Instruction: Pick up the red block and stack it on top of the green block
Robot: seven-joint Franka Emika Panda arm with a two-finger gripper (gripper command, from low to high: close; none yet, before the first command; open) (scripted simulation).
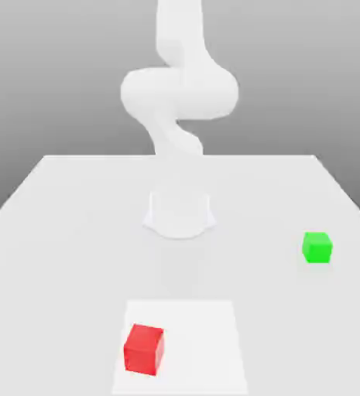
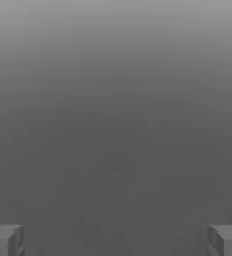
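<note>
Exterior view: one tabletop [image 1: 80,255], one white sheet at its near edge, one red block [image 1: 144,350] on sheet's near-left corner, one green block [image 1: 317,248] near tabletop's right edge. Hand view: one end effector [image 2: 116,241], wide open, empty.

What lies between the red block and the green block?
In the exterior view, nothing stands between the red block and the green block: just part of the white sheet, then bare table.
</note>
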